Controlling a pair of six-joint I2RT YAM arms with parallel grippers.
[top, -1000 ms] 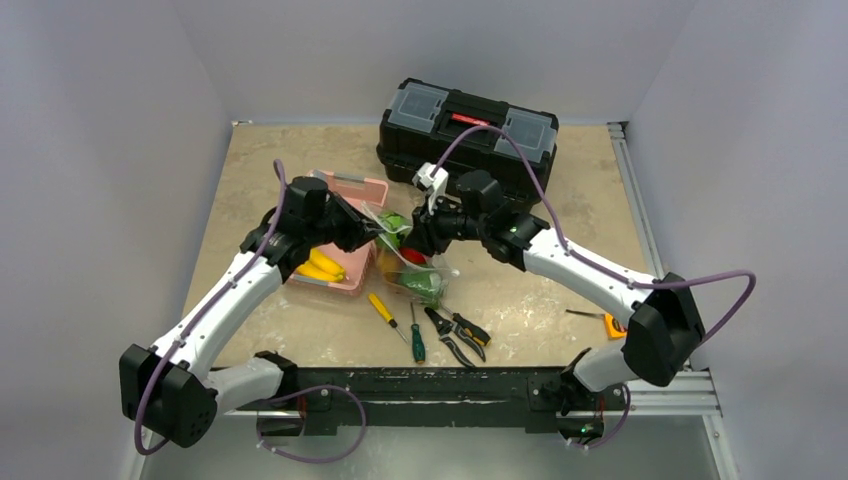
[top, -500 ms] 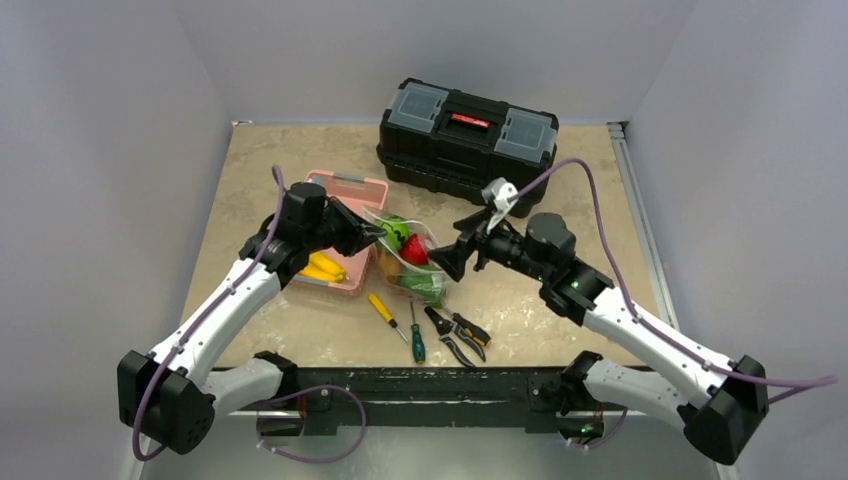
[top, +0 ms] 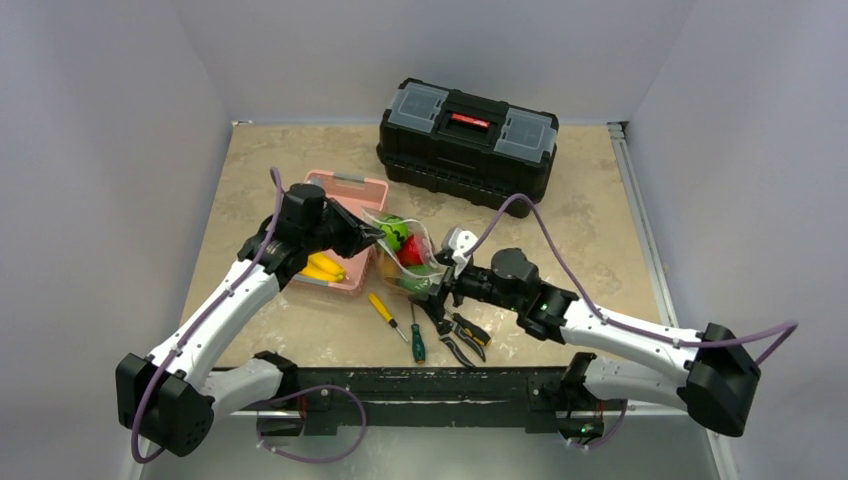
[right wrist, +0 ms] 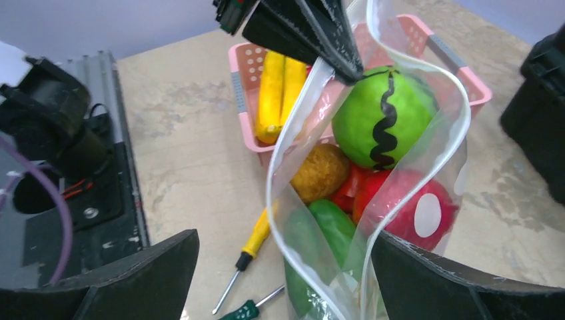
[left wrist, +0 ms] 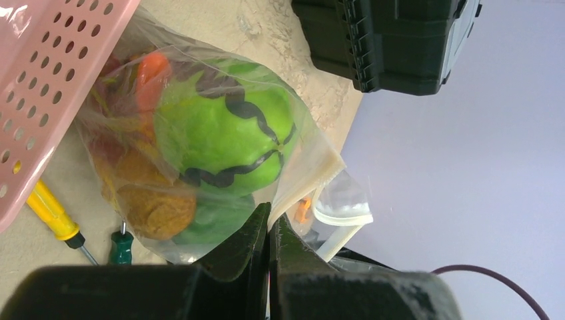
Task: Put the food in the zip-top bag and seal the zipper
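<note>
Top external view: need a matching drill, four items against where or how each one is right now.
Items:
1. left tool
2. right tool
3. yellow bananas
4. green melon

States:
A. in the pink basket
B. inside the zip-top bag
C. open, facing that bag's mouth
D. shut on that bag's edge

Pairs: 1-D, 2-C, 3-A, 4-B

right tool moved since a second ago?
Yes. The right tool has pulled away from the black toolbox toward the near edge, now open beside the zip-top bag, close to the pliers.
</note>
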